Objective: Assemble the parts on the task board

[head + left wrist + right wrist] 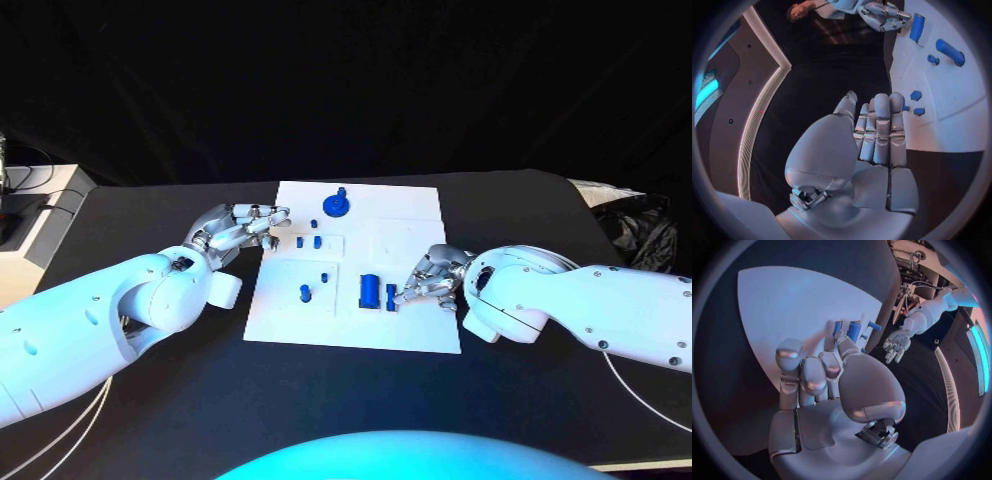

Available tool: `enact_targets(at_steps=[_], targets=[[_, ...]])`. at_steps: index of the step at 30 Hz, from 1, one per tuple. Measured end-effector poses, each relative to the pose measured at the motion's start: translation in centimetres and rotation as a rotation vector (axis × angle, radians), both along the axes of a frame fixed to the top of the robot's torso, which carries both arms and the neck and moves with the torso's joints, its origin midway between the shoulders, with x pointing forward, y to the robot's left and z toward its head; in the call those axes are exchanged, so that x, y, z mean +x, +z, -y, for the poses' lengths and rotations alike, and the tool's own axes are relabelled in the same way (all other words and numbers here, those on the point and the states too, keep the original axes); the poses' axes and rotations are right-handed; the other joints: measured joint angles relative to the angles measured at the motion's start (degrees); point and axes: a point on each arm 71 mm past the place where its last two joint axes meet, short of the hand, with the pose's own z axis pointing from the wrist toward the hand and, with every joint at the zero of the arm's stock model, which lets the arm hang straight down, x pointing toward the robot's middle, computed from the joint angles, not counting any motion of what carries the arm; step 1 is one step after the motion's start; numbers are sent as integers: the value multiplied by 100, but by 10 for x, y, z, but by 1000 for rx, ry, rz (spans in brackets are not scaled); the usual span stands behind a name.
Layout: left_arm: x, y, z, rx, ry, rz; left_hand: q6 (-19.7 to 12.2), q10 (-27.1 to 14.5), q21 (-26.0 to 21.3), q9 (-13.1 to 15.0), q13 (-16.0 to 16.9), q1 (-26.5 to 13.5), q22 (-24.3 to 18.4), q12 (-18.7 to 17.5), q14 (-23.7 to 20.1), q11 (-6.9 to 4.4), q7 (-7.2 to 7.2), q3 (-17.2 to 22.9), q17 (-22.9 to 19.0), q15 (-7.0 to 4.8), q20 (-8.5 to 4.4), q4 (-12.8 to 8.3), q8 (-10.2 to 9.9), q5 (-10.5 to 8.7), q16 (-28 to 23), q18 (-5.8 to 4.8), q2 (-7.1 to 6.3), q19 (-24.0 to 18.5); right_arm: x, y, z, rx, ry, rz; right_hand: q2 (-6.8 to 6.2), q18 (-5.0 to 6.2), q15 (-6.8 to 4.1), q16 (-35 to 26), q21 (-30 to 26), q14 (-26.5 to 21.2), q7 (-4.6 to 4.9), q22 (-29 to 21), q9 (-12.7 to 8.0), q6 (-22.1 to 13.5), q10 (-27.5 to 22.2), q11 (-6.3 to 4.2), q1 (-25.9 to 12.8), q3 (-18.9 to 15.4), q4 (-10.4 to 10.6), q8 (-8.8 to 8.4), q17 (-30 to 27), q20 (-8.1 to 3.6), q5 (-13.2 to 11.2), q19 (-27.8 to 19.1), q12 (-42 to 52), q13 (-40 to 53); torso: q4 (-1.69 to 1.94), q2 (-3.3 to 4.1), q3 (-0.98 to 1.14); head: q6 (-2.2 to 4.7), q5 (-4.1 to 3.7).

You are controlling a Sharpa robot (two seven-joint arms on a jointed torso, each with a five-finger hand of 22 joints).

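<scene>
The white task board [411,215] lies mid-table. On it are a round blue knob part [336,206], several small blue parts [309,241], a blue block [371,290] and a narrow blue part [391,296]. My right hand [430,275] is at the board's near right, its curled fingers hovering over the narrow part beside the block [854,331]. My left hand [238,228] hovers at the board's left edge with straight fingers and holds nothing. In the left wrist view my left hand [876,135] hangs over black table beside the board [942,100], near two small parts [916,95].
The black table [173,400] surrounds the board. A grey box with cables [36,225] stands off the table's left edge. A dark crumpled bag [642,230] sits at the right edge.
</scene>
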Motion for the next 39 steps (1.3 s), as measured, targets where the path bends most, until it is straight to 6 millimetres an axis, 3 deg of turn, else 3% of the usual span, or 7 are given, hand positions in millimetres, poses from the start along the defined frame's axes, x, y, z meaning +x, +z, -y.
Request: enact_targets(at_steps=[10,21,26,27,31,35,39], targets=[[1,-1,0,-1,1,1,0,-21,-27,0,0,0,19,0,-51,21,0,0,-12,10,0,32,0,0,0,0,0,0,7,6,14,124,-63,38,-75,0,12,-148,-449,-12,163,-1,-159,-163,-123,121,-13,-1,108,-253,-203,0,86,0,-279,-46,-2,-4,-1,31,-5],[9,-6,-1,-15,37,11,0,-141,-963,0,-4,0,-696,-31,-719,98,0,0,-697,181,240,32,0,0,-1263,-87,0,-531,43,9,41,467,-174,185,-28,0,186,-1783,-3199,-247,410,-695,-500,-432,-956,296,202,-39,-63,-819,-1596,216,233,-382,-2086,-1407,-29,-61,-24,229,0],[17,-12,-1,-25,74,20,-21,-185,-1898,0,-19,0,-1689,-279,-739,146,21,26,-1493,360,477,57,0,0,-2915,-180,0,-824,68,8,61,544,-255,292,24,0,303,-2513,-3660,-447,536,-1268,-662,-558,-1125,385,313,-23,-158,-971,-1904,313,293,-672,-2602,-2145,-63,-130,-55,372,58],[20,-13,-1,-29,88,23,-21,-153,-2069,0,-27,0,-2210,-443,-538,177,21,49,-1825,444,582,80,0,0,-3854,-181,0,-874,75,8,67,563,-279,326,55,-103,382,-2873,-3707,-648,630,-1507,-815,-651,-1233,460,344,3,-184,-1063,-2060,379,299,-937,-2917,-2520,-79,-157,-65,424,81],[26,-17,-4,-34,124,33,-193,-294,-2196,0,-27,10,-3187,-570,-590,312,-3,56,-2089,674,792,88,0,0,-5243,-267,10,-1313,88,7,77,597,-325,390,83,-195,582,-3741,-3707,-1076,727,-2079,-1242,-830,-1354,576,418,100,-273,-1150,-2486,574,299,-1673,-3901,-3727,-115,-220,-76,553,135],[34,-23,-9,-44,168,39,-1655,-1093,-2197,-76,-36,-281,-4317,-570,-1381,358,-191,-133,-2157,932,1111,73,-115,0,-5712,-316,-133,-1892,98,4,81,635,-357,438,32,-269,923,-5468,-3645,-1271,805,-3147,-2021,-883,-837,843,470,375,-278,-1127,-3597,932,288,-2659,-5410,-6273,-154,-294,-76,681,197],[41,-28,-11,-56,206,43,-1844,-1871,-2191,-81,-87,-400,-5754,-633,-2591,309,-227,-148,-2233,950,1473,-12,-125,0,-5781,19,-99,-2070,104,0,80,667,-370,468,32,-357,1161,-6563,-3702,-1358,884,-3988,-2528,-962,-1087,1044,470,537,-225,-1140,-4359,1198,252,-3086,-5531,-7089,-196,-370,-65,784,259]])
